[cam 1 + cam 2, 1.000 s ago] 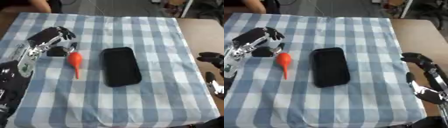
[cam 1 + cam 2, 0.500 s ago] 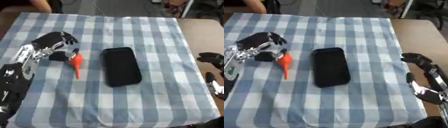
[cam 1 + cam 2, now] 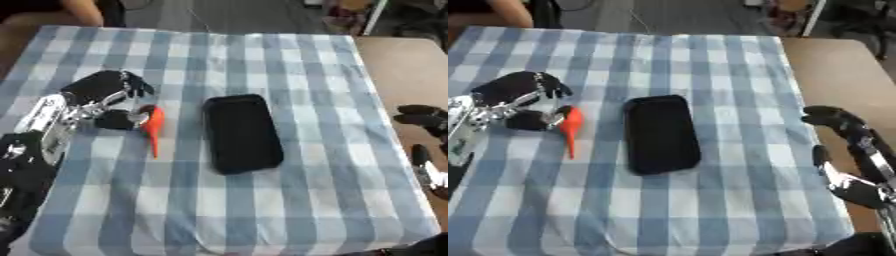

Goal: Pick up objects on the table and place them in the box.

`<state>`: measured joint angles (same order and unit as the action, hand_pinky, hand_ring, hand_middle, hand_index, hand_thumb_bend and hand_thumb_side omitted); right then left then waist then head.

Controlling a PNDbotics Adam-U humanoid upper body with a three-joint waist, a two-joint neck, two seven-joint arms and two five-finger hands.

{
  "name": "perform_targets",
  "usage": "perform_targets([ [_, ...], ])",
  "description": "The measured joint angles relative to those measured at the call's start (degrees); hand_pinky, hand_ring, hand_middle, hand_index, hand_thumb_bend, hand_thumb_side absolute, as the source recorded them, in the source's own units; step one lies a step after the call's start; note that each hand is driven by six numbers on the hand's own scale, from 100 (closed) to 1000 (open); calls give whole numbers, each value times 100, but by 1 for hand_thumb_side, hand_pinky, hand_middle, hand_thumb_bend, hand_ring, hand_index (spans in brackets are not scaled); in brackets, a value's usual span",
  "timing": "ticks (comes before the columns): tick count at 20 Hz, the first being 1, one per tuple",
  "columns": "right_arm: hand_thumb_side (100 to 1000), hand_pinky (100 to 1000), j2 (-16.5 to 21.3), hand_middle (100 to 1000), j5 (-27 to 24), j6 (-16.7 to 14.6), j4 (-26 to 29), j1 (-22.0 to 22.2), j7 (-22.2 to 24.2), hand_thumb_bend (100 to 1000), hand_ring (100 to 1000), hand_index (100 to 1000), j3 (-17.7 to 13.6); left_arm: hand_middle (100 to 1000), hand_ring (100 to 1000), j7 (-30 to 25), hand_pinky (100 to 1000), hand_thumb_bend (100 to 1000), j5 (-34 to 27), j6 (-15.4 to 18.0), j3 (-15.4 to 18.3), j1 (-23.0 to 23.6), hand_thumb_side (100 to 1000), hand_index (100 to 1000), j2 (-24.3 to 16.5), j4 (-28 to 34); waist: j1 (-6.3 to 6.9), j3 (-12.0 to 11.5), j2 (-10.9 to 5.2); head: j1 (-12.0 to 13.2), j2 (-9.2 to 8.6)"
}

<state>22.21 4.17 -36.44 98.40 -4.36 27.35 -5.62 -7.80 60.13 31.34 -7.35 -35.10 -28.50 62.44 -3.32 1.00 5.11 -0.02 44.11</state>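
The left robot hand (image 3: 98, 95) sits over the left side of the tabletop (image 3: 289, 65), fingers curled down and thumb drawn in, and its thumb tip is at the fat upper end of the orange thing (image 3: 151, 126), the fingers still apart from it. Whether the thumb truly touches that bulb or only nears it is hard to tell, since the hand's dark parts hide the contact. The orange thing lies just to the right of the hand and slightly nearer the robot, its long axis running from the bulb at the hand down to a thin point aimed toward the near edge (roughly parallel to the black slab beside it). That black slab (image 3: 241, 132) lies a little further right, flat, lengthwise along the same line and apart from the orange thing. The right robot hand (image 3: 852, 150) rests idle off the cloth at the right edge, fingers relaxed and holding nothing, well apart from both things. So the left hand is plainly the nearer one. No box shows in either view.
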Motion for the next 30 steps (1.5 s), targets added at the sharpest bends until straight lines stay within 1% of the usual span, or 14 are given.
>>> perform_targets([
  [14, 417, 836, 0, 847, 0, 0, 0, 0, 0, 100, 809, 838, 0, 583, 558, 62, 700, 783, 362, 91, -36, 0, 797, 811, 12, -177, -1, 0, 0, 0, 0],
  [30, 416, 836, 0, 845, -6, 1, 0, -1, 1, 100, 808, 838, 0, 584, 566, 113, 702, 797, 521, 153, -183, -81, 797, 810, 121, -179, -3, 31, 0, 0, 0],
])
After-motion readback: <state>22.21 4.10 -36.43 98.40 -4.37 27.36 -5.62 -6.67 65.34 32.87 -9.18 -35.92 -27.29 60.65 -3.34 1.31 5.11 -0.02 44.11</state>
